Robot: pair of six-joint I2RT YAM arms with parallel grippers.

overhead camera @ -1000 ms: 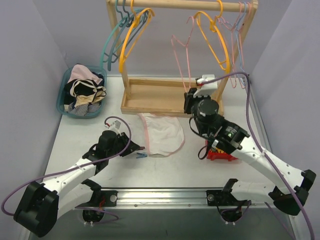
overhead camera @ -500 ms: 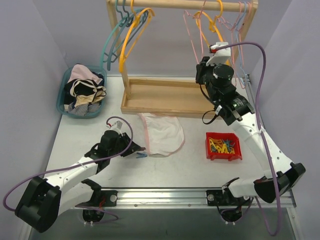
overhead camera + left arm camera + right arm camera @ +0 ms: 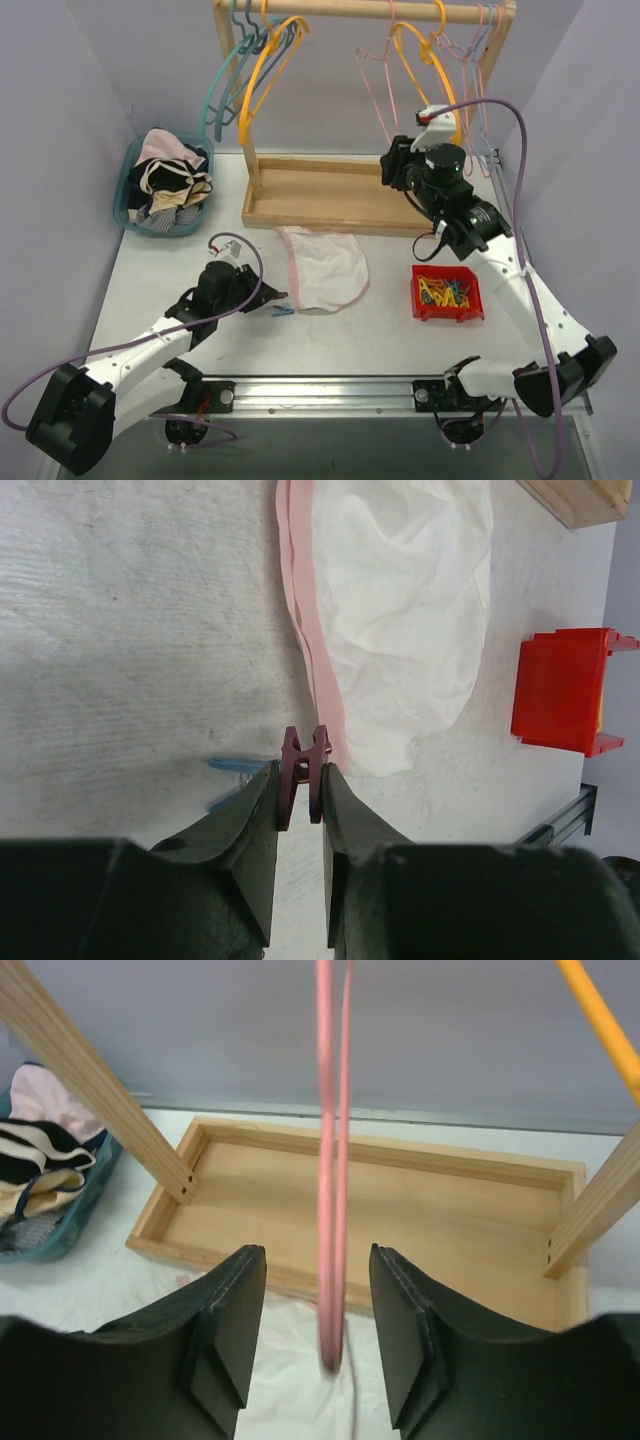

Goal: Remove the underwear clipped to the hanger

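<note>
Our left gripper is pinched nearly shut on a maroon clip, low over the table, with a blue clip lying just beside it. Our right gripper is partly open, jaws either side of the bare pink hanger hanging from the rail. From the wrist view we can't tell if either pad touches the wire.

So we'd say the unclipping is basically done and we're on tidy-up. The maroon clip probably wants carrying right to the red bin of clips, and the jaws should be squarely over it before letting go.

The briefs lie flat on the table between the arms, just near of the rack's wooden base. They're pale white with pink trim, thin and a bit crinkled.
</note>
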